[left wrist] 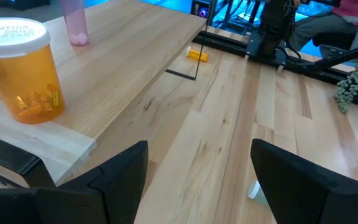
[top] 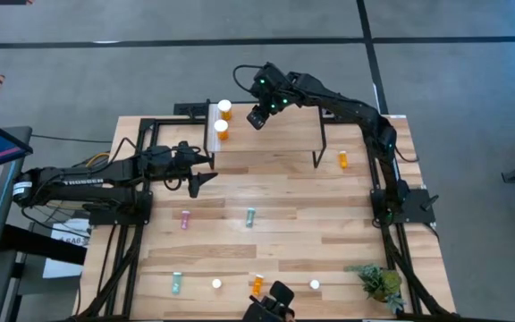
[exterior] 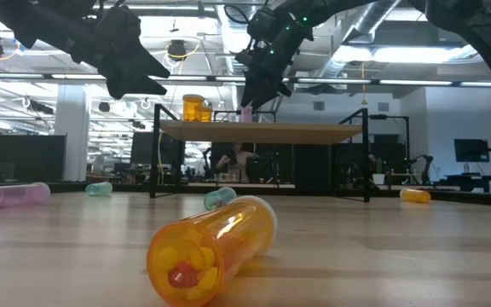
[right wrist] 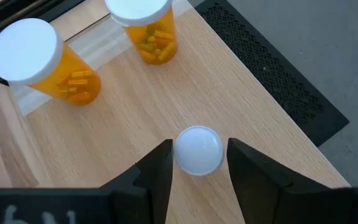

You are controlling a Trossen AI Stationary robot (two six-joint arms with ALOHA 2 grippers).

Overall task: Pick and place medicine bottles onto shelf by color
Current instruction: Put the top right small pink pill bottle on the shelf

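Observation:
The shelf [top: 280, 134] stands at the table's far side. Two wide orange bottles [right wrist: 27, 59] [right wrist: 145, 25] stand upright near its whitish strip at the left end. A slim pink bottle [left wrist: 76, 25] with a white cap [right wrist: 197, 149] stands upright on the shelf beside them. My right gripper [right wrist: 199, 163] reaches down over it, with one finger on each side of the cap and a thin gap at each. My left gripper [left wrist: 197, 186] hangs open above the table, just in front of the shelf's left end, holding nothing.
Lying on the table are a pink bottle [top: 184, 218], teal ones [top: 250, 216] [top: 176, 283], and orange ones [top: 257, 284] [top: 343, 159]. Two white-topped items [top: 216, 283] [top: 314, 283] sit near the front edge. A plant [top: 378, 282] is at the front right.

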